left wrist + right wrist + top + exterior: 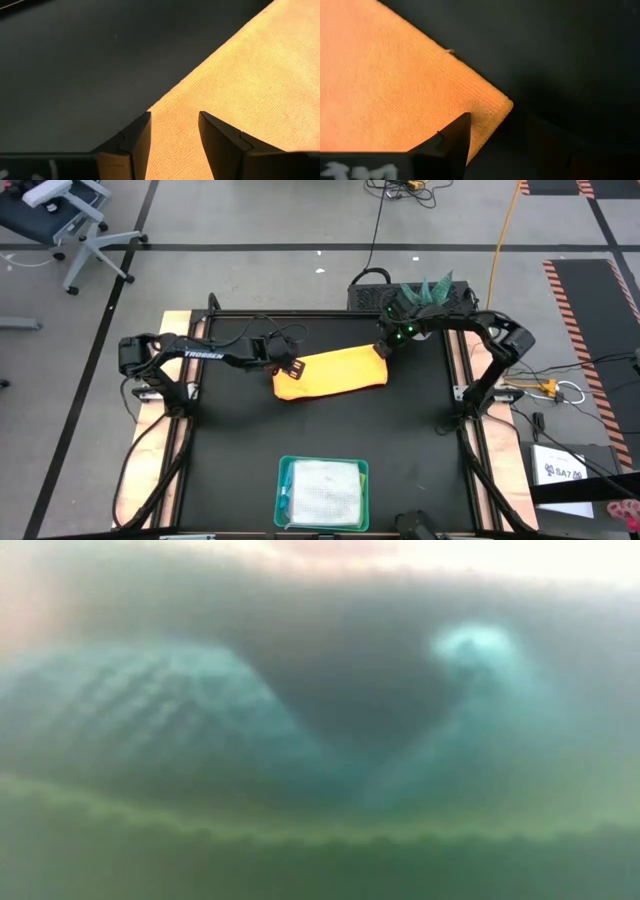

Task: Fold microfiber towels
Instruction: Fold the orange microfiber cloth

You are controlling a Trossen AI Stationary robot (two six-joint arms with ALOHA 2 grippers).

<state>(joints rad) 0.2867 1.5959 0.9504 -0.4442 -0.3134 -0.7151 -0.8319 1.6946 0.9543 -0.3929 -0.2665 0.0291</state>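
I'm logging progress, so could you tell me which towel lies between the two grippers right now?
The yellow-orange towel, folded on the black mat; the pale towel sits apart in the teal tray.

Overhead view spans the table; both wrist views closely share the orange towel [333,374].

From above I see everything sharp and evenly lit, and the black table [300,420] has no glare. My low camera is all blur, just foggy green and blue shapes, brighter at 12 o'clock. Up close, the yellow-orange towel [250,75] glows warm and sharp, with a dark shadow beside its corner [502,107].
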